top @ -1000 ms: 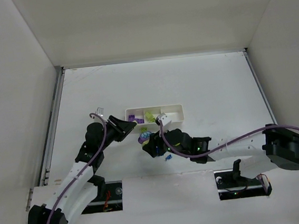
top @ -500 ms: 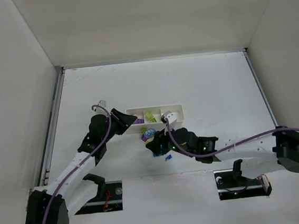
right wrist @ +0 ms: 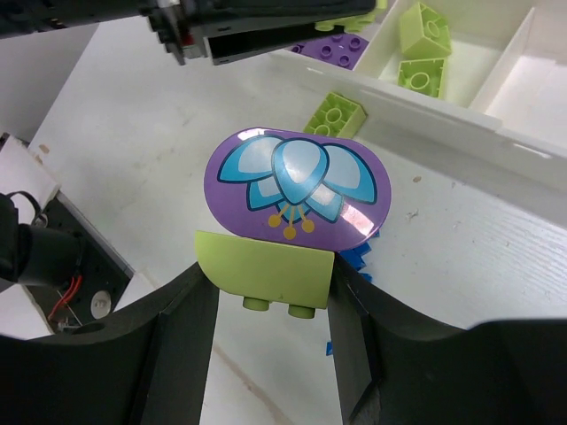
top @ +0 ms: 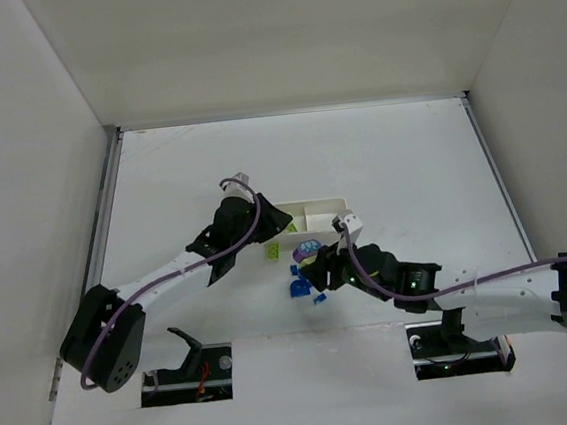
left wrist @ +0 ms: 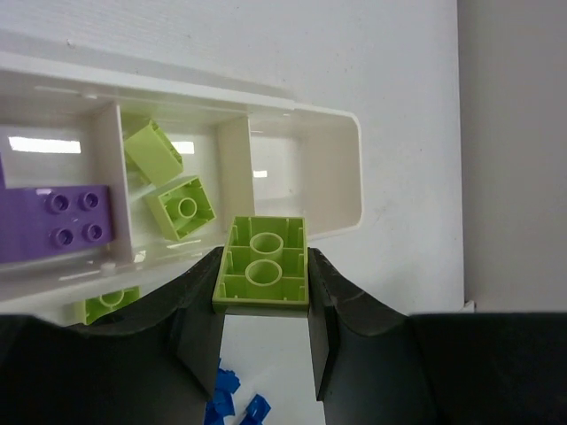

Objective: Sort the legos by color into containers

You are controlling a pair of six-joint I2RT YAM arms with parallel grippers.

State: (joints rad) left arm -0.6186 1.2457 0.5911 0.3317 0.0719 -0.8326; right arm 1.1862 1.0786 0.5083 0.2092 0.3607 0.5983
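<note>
Both arms swung right since before: left gripper now over tray, pinching lime brick; right gripper near tray's right end, clamping lime-and-purple flower piece; blue bricks uncovered on table.

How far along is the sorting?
Partway. Done: a purple brick and lime bricks sit in separate tray compartments; the third is empty. In hand: the left fingers hold a lime brick at the tray; the right fingers hold a lime-and-purple flower piece. Left: blue bricks and a loose lime brick on the table.
</note>
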